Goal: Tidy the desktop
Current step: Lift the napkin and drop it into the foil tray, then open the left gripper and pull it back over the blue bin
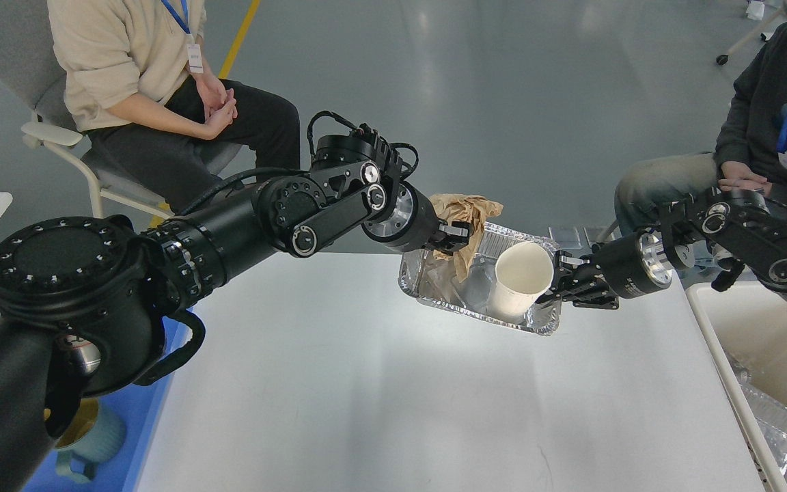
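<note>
Head view: desktop (380, 383) mostly bare, w/ foil tray (434, 290) at far edge. Left gripper (458, 236) pinches brown paper (465, 212) over tray; right gripper (559, 277) closed on paper cup (520, 277) inside it. Tidying looks nearly done; tray itself left, prob. for bin (762, 342) at right.

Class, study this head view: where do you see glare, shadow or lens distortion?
Head view: glare brightens the desktop near the foil tray; soft reflections streak the grey floor; faint shadows darken the desktop's near-middle part; the wide lens enlarges the arm near the left edge.
</note>
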You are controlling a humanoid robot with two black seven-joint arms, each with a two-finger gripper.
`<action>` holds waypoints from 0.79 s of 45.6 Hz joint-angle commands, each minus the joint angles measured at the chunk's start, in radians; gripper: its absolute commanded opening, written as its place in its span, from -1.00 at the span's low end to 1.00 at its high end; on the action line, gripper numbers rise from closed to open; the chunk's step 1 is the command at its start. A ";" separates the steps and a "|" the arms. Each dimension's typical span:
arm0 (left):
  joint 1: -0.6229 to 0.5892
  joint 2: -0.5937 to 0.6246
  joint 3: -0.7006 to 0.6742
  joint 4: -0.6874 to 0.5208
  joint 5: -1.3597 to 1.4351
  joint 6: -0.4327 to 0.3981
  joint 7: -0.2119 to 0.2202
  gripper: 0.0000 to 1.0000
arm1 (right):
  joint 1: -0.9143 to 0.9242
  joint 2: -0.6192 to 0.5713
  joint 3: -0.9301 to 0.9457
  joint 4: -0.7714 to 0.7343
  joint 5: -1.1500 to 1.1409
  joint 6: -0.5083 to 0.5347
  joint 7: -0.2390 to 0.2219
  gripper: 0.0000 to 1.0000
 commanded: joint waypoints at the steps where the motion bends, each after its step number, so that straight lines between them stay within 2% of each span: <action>1: 0.002 -0.015 0.000 0.000 0.000 0.001 0.000 -0.95 | 0.000 0.000 0.000 0.000 -0.001 0.000 0.000 -1.00; 5: 0.000 -0.015 -0.002 0.000 -0.001 0.001 0.001 -0.83 | -0.001 0.000 0.000 0.000 -0.001 0.000 0.000 -1.00; 10: 0.000 -0.014 -0.003 -0.002 -0.003 0.001 0.000 -0.53 | -0.006 0.000 0.000 -0.003 -0.003 0.000 0.000 -1.00; 14: -0.001 -0.015 -0.008 -0.003 -0.008 -0.001 0.000 -0.15 | -0.006 0.002 0.000 -0.005 -0.003 0.000 -0.002 -1.00; 18: -0.001 -0.015 -0.015 -0.003 -0.009 -0.001 -0.015 0.49 | -0.008 0.005 0.000 -0.006 -0.003 0.000 -0.002 -1.00; 22: -0.003 -0.014 -0.018 -0.003 -0.012 -0.001 -0.029 0.78 | -0.009 0.005 0.000 -0.011 -0.005 0.000 -0.002 -1.00; 27: -0.007 -0.014 -0.020 -0.008 -0.014 -0.007 -0.037 0.92 | -0.011 0.006 0.000 -0.013 -0.005 0.000 -0.002 -1.00; 36: -0.015 -0.006 -0.057 -0.020 -0.015 -0.016 -0.035 0.93 | -0.012 0.006 0.000 -0.013 -0.005 0.000 -0.002 -1.00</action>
